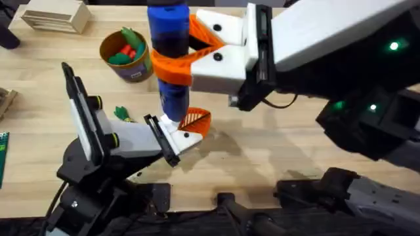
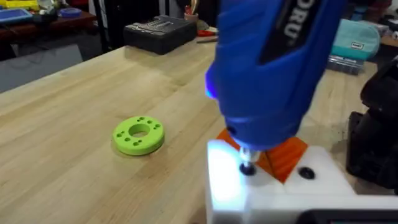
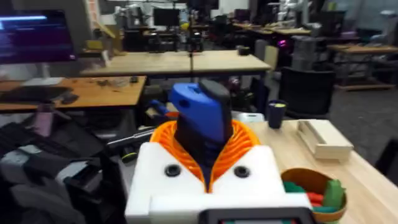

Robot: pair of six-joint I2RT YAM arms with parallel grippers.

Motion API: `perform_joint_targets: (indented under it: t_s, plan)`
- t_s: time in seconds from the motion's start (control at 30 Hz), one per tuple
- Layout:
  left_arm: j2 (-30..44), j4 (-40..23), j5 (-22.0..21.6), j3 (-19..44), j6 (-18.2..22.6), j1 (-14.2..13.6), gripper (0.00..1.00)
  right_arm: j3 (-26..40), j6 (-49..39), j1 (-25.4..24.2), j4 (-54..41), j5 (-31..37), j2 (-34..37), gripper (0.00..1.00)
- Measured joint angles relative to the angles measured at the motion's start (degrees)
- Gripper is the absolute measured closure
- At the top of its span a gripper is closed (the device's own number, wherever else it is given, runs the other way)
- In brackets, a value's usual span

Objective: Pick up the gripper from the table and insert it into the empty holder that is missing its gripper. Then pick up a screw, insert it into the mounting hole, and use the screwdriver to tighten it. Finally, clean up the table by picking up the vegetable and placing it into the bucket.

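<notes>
My right gripper [image 1: 172, 62] reaches across the table and is shut on the blue screwdriver [image 1: 168, 39], which stands upright. Its dark tip [image 2: 247, 167] rests on a screw in a mounting hole of the white holder [image 2: 230, 186] at my left arm's tip [image 1: 178, 136]. The orange ribbed gripper [image 1: 196, 119] sits in that holder, just behind the tip [image 2: 287, 154]. A second dark hole [image 2: 306, 173] lies beside it. The small green vegetable [image 1: 122, 113] lies on the table left of the holder. The right wrist view has orange pads [image 3: 239, 140] clamping the blue handle [image 3: 199, 118].
The bucket [image 1: 115, 65], with red and green toy pieces inside, stands at the back left and also appears in the right wrist view [image 3: 297, 179]. A lime green ring with holes [image 2: 138, 134] lies on the table. A wooden crate [image 1: 56, 16] sits at the far left corner.
</notes>
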Motion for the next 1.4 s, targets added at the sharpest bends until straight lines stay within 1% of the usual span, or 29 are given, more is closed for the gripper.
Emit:
perform_joint_targets:
  t_s: [0.1, 0.13, 0.17, 0.3, 0.43, 0.47, 0.5, 0.53, 0.6, 0.67, 0.77, 0.9, 1.2, 1.4]
  plan:
    - [0.01, -0.36, 0.76, 0.0, 0.44, -0.45, 0.995, 1.71, 1.28, -2.03, -3.34, -3.41, 0.16, 0.973]
    - [0.0, 0.38, 0.95, 0.26, 0.24, -0.48, 0.995, 3.18, 2.11, -3.26, -4.37, -5.55, 0.43, 0.973]
    - [0.0, 0.44, 0.94, 0.48, -0.12, -0.48, 0.995, 3.44, 2.26, -3.34, -4.33, -6.32, 0.45, 0.973]
    - [0.0, 0.38, 1.17, 0.83, -0.75, -0.48, 0.995, 4.19, 2.26, -3.25, -3.95, -8.25, 0.87, 0.973]
    - [0.0, -0.15, 1.42, 0.85, -0.43, -0.48, 0.995, 5.36, 2.6, -3.32, -5.19, -8.13, 2.29, 0.973]
    - [0.0, -0.15, 1.33, 0.85, -0.45, -0.48, 0.995, 5.75, 3.15, -3.45, -6.14, -7.98, 2.36, 0.91]
    - [0.0, -0.27, 1.14, 0.84, -0.49, -0.46, 0.995, 6.03, 3.38, -3.54, -6.7, -7.95, 2.35, 0.776]
    - [0.0, -0.83, 0.97, 0.74, -0.41, -0.42, 0.995, 6.59, 3.4, -3.76, -6.58, -6.76, 2.29, 0.715]
    - [0.17, -1.4, 0.59, -0.02, -0.69, -0.4, 0.995, 8.56, 3.61, -4.63, -6.71, -4.91, 1.69, 0.678]
    - [0.44, -1.38, 0.44, -0.02, -0.6, -0.31, 0.995, 10.06, 3.77, -5.24, -6.94, -3.51, 0.65, 0.611]
    - [0.44, -1.37, 0.36, -0.02, -0.58, -0.31, 0.995, 10.92, 3.79, -5.3, -7.91, -2.28, -0.71, 0.606]
    - [0.44, -1.37, 0.36, -0.02, -0.45, -0.31, 0.995, 10.92, 3.81, -5.3, -8.37, -1.87, -0.4, 0.586]
    - [0.44, -1.39, 0.36, -0.02, -0.43, -0.31, 0.995, 10.92, 3.81, -5.3, -12.33, -1.67, -0.36, 0.493]
    - [0.46, -1.39, 0.33, -0.02, -0.47, -0.31, 0.995, 10.94, 4.05, -5.3, -14.69, -1.43, -0.38, 0.479]
